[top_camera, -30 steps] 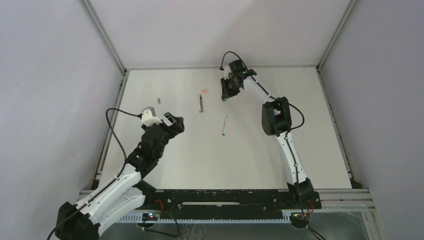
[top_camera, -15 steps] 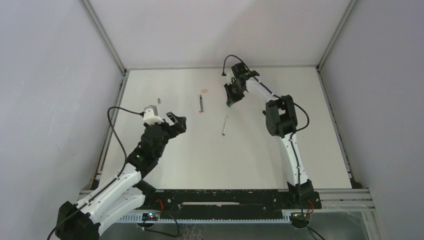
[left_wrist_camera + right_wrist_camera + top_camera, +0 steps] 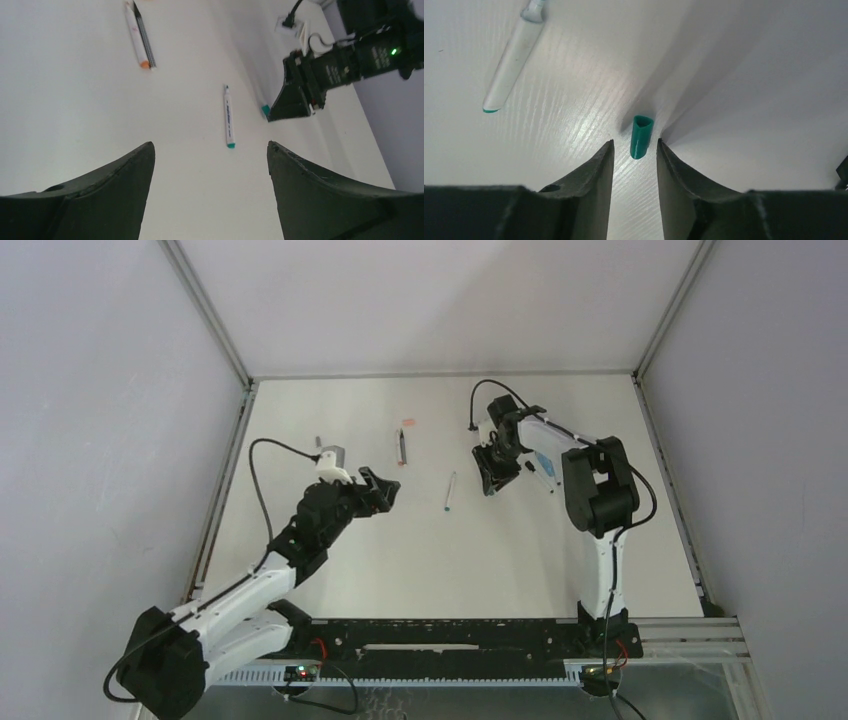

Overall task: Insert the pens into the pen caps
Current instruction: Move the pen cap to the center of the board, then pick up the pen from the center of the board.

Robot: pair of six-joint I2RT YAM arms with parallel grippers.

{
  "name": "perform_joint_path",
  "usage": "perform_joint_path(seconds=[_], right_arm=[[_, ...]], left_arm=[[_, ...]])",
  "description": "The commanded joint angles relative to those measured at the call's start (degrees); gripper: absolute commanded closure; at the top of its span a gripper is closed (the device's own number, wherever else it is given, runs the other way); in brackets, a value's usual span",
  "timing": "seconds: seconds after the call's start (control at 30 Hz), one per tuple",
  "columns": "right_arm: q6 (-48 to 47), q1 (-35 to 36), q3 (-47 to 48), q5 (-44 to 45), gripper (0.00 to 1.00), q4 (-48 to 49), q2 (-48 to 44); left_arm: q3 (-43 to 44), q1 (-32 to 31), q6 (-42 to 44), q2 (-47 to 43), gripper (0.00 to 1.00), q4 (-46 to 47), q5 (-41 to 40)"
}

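Observation:
My right gripper [image 3: 634, 141] is low over the table, its jaws slightly apart. A teal pen cap [image 3: 641, 136] lies flat with its near end between the tips, and a gap shows on each side. A white pen with a teal end [image 3: 449, 492] lies left of it, also in the right wrist view [image 3: 514, 57] and the left wrist view [image 3: 228, 116]. My left gripper [image 3: 383, 486] is wide open and empty, just left of that pen. A black pen beside a white orange-tipped pen [image 3: 137, 35] lies further back.
A salmon-pink cap [image 3: 408, 422] lies near the back middle. A small grey piece [image 3: 318, 440] lies at the back left. A light-blue pen [image 3: 543, 462] and a white pen with a black end lie just right of my right gripper [image 3: 489, 483].
My right gripper has moved from the back of the table nearer and to the right, ending low beside the white pen. My left gripper has moved right toward that pen.

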Motion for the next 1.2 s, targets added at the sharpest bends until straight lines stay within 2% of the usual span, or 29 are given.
perform_joint_path(seconds=[0.0,0.1,0.27,0.4,0.6,0.67,0.8,1.17], right_arm=[[-1.87,-1.55,1.22,-2.05,0.53,-1.14,-4.85],[-2.37,-2.96,1.19,-4.03,0.47,-1.84,-8.36],[-4.45,-6.41,-3.34,-11.81,0.45,-2.10,-16.94],[-6.66,-10.43,-10.01,-22.82,0.46,-0.38,-26.46],[-8.25,-19.03,-21.04,-47.34,0.45,7.93,-40.41],[-9.01,-19.31,-24.83,-48.79,0.40,10.73,-43.01],[-10.06,-19.66,-27.13,-50.29,0.37,11.17,-43.86],[-7.88,-22.47,-27.21,-54.27,0.39,12.05,-40.49]], left_arm=[[4.41,-2.33,-0.92,5.57,0.16,3.48,4.17],[7.07,-3.80,-1.73,10.79,0.22,2.98,5.05],[15.26,-5.65,-1.86,20.93,0.29,-2.82,4.28],[24.86,-6.84,-1.62,30.83,0.42,-10.81,3.64],[42.97,-9.66,0.96,47.25,0.50,-26.33,1.85],[48.85,-10.27,2.12,52.00,0.50,-31.58,1.33],[58.70,-10.82,3.70,60.66,0.53,-38.59,0.44],[66.56,-11.00,4.12,68.89,0.69,-44.08,2.24]])
